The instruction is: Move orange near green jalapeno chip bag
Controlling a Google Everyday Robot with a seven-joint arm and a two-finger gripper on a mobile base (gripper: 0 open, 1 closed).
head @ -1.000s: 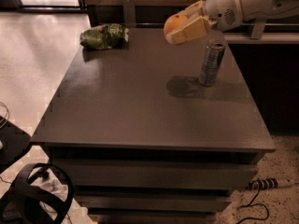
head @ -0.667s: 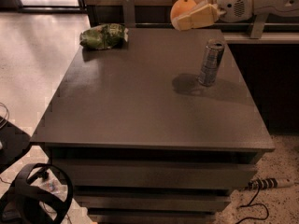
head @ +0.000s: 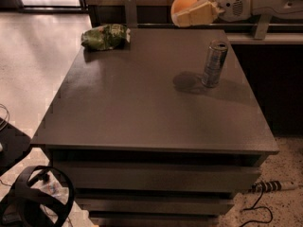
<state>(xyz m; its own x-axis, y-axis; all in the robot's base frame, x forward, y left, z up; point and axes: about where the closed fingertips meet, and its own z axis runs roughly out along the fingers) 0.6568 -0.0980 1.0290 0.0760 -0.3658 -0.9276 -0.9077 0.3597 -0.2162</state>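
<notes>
gripper (head: 189, 13) up in the air over far edge of the table (head: 142, 112), right of centre, fingers clamped on the orange (head: 182, 3). green chip bag (head: 105, 36) lies at far-left corner, well apart from the orange. silver can (head: 214, 64) stands upright on right side, below the gripper.

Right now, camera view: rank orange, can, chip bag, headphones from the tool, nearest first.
1. orange: held in the tool, top right.
2. silver can: upright, right side of the table.
3. green chip bag: far-left corner.
4. headphones: floor, near left.
</notes>
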